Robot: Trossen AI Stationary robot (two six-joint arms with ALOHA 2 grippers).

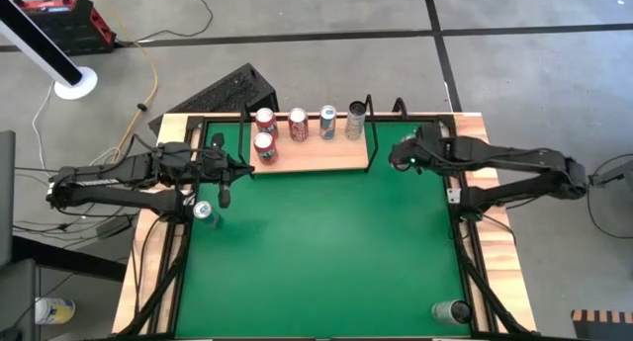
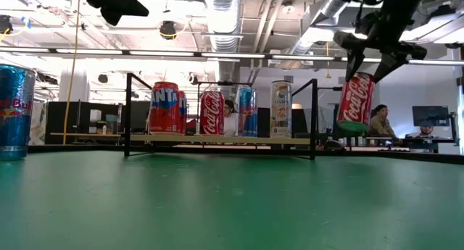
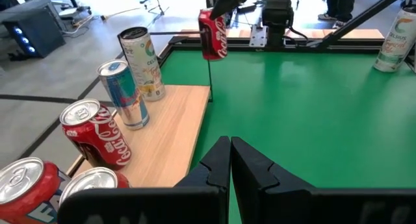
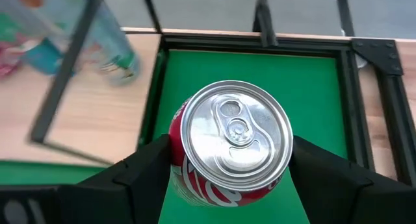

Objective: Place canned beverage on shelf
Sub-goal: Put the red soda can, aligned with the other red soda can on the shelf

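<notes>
The shelf [image 1: 326, 155], a light-wood board with black rod ends, stands at the table's far edge and bears several upright cans: red ones [image 1: 265, 146], a blue one [image 1: 327, 122] and a pale one [image 1: 355, 119]. My right gripper [image 1: 403, 161] is just right of the shelf, shut on a red Coca-Cola can [image 2: 355, 101] above the green table. My left gripper [image 3: 231, 162] hangs shut and empty near the shelf's left end. My right gripper pinches the Coca-Cola can between its two fingers [image 4: 146, 172], one on each side of the can's wall just below the top rim [image 4: 179, 130]. The fingers come slanting down from above. The can hangs below them, slightly tilted, top up, clear of the table.
A blue Red Bull can [image 1: 204, 212] stands on the green table near its left edge, close to my left gripper. Another pale can [image 1: 450, 311] stands at the near right corner. The shelf's black end rod [image 2: 314, 119] rises just left of the held can.
</notes>
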